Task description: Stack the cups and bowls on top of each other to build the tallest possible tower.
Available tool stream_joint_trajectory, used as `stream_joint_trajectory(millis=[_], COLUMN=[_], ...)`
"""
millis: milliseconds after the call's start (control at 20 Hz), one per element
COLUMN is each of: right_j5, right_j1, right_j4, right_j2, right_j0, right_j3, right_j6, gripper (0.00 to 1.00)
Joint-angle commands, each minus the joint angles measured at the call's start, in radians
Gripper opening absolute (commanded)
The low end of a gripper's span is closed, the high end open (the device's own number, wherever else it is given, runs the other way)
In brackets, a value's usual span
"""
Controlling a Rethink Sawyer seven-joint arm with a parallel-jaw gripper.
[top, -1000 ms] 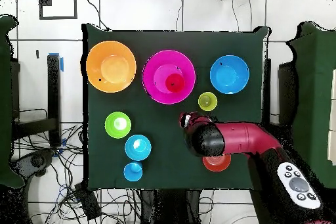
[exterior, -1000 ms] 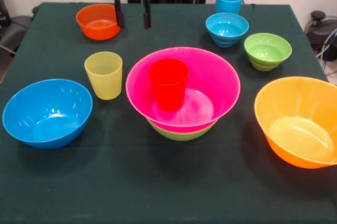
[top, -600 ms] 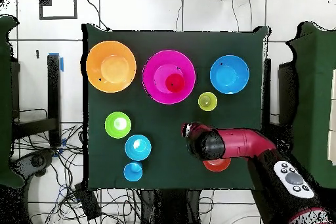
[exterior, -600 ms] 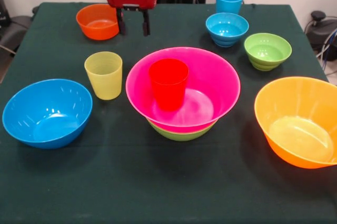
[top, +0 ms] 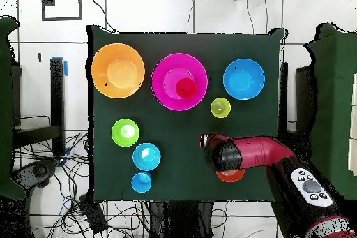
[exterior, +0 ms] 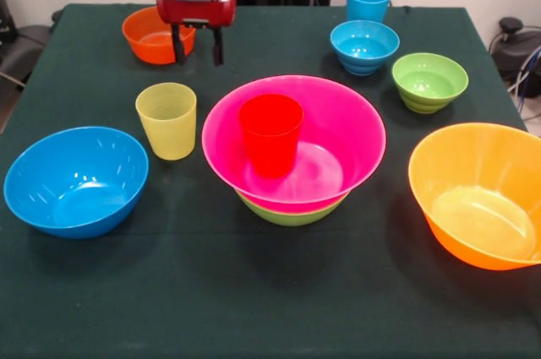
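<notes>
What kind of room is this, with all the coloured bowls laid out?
Probably a robotics lab or test room. A red robot arm with a pincer hangs over a cloth-covered table, a second camera looks straight down on it, and loose cables trail across the tiled floor.

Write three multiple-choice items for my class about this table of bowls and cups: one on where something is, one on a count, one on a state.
1. Where is the red cup?
A. Upright inside the pink bowl
B. Beside the large blue bowl
C. Inside the yellow-orange bowl

2. How many cups are on the table?
A. Two
B. Three
C. Five

3. What state is the claw in?
A. Shut on the yellow cup
B. Shut on the orange bowl
C. Open and empty

Answers:
1 A: the red cup stands in the pink bowl, which rests in a green bowl.
2 B: red, yellow cup and blue cup.
3 C: its fingers are apart, with nothing between them, near the small orange bowl.
</notes>
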Motion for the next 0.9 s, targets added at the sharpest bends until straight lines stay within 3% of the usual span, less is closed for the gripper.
stream_joint_trajectory(millis=[50, 550, 900], right_j5=[0.137, 0.192, 0.157], right_j1=[-0.074, -0.096, -0.002], right_j4=[-0.072, -0.069, -0.117], right_j2=[0.072, 0.120, 0.131], right_j0=[0.044, 0.054, 0.054], right_j3=[-0.146, -0.171, -0.258], right_j6=[-0.225, -0.260, -0.248], gripper=[1.00, 1.00, 1.00])
